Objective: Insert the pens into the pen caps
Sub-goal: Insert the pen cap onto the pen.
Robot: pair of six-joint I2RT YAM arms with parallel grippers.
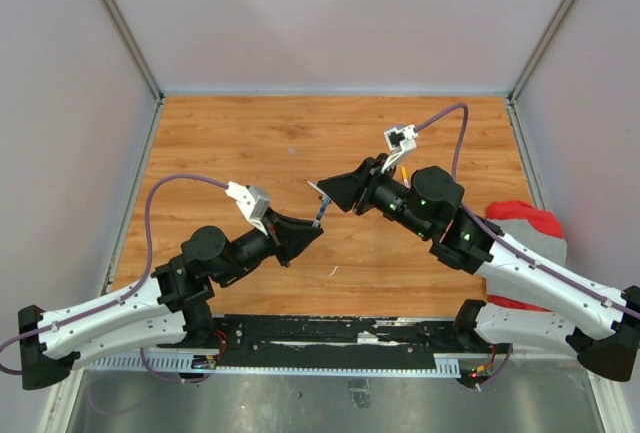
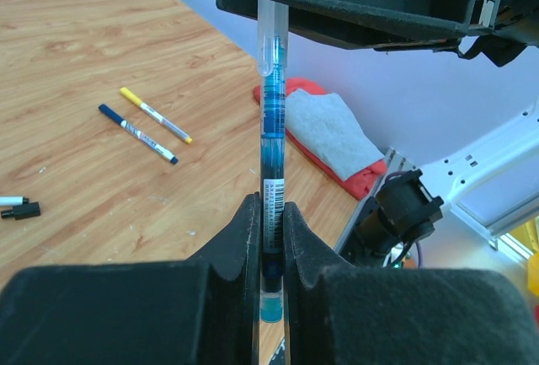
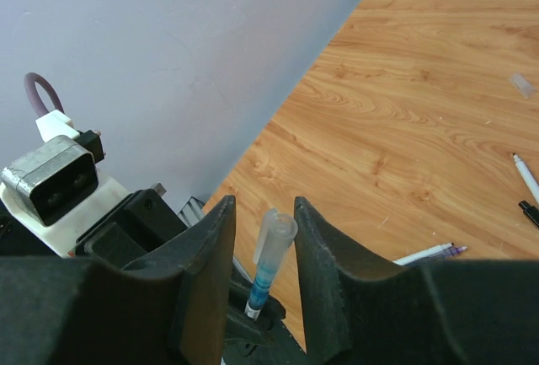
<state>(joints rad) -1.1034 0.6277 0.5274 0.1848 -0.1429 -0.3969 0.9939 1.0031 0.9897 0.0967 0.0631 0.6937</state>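
grips the blue pen (image 2: 271, 146) upright at bottom centre of the left wrist view with the closed left gripper (image 2: 269, 213), steadying it; straddles the clear cap (image 3: 276, 234) on its tip with the right gripper (image 3: 263, 209) parted, seemingly not yet pinching.

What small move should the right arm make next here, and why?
Probably close the right gripper on the clear cap and press it onto the blue pen: its fingers flank the cap with gaps, while the left gripper clamps the pen.

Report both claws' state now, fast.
Left claw: shut on the slim clear plastic pen with blue ink.
Right claw: open, straddling that pen's clear plastic cap, not gripping.
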